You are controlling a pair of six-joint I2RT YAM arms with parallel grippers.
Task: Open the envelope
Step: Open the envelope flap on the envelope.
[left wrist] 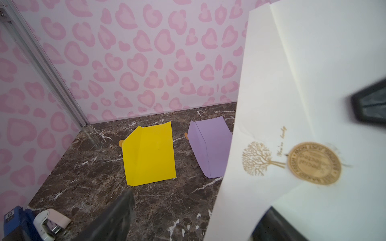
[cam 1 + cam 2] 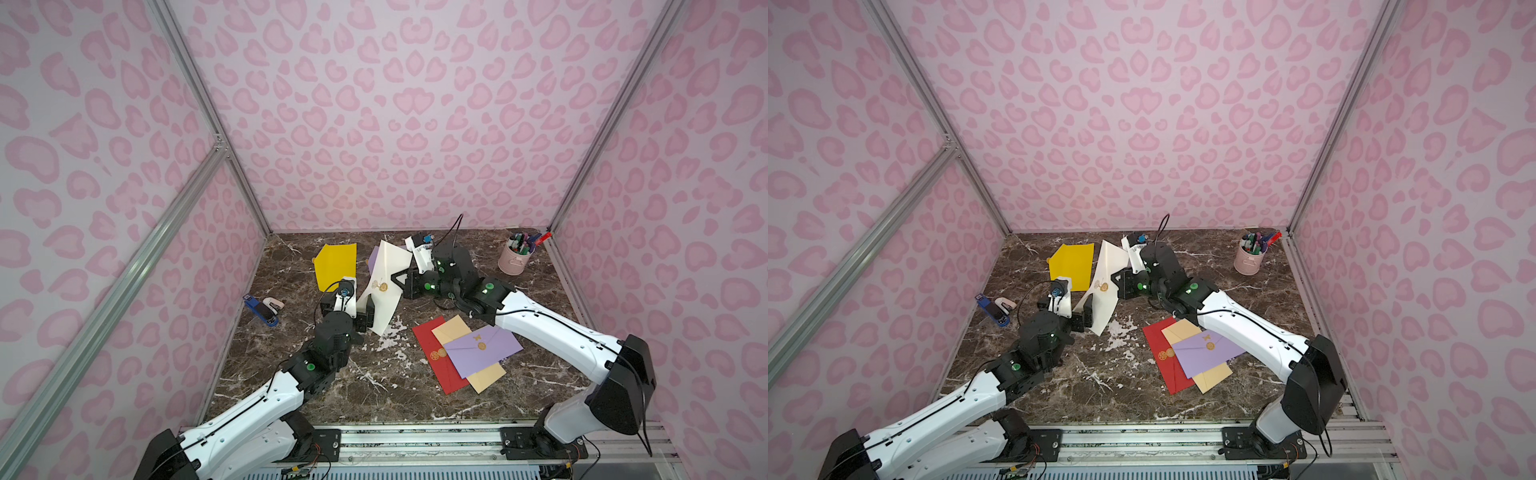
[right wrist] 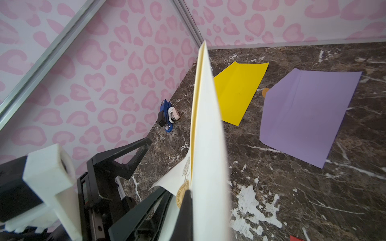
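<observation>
A white envelope (image 2: 388, 270) (image 2: 1108, 274) stands on edge above the middle of the marble table. My right gripper (image 2: 397, 279) (image 3: 191, 200) is shut on its side edge, one black finger (image 3: 186, 217) pressed against the paper. The flap, printed with a gold tree, carries a round gold seal (image 1: 314, 163) (image 3: 183, 194) and curls away from the body. My left gripper (image 2: 365, 316) (image 1: 199, 201) is open at the envelope's lower end. One of its fingers (image 1: 117, 215) stands clear over the marble; the other (image 1: 271, 225) lies behind the flap.
A yellow envelope (image 2: 336, 266) and a purple one (image 1: 208, 146) lie at the back. Red, tan and purple envelopes (image 2: 469, 353) are piled at front right. A pink cup of pens (image 2: 515, 257) stands back right, and a blue stapler (image 2: 262, 309) lies by the left wall.
</observation>
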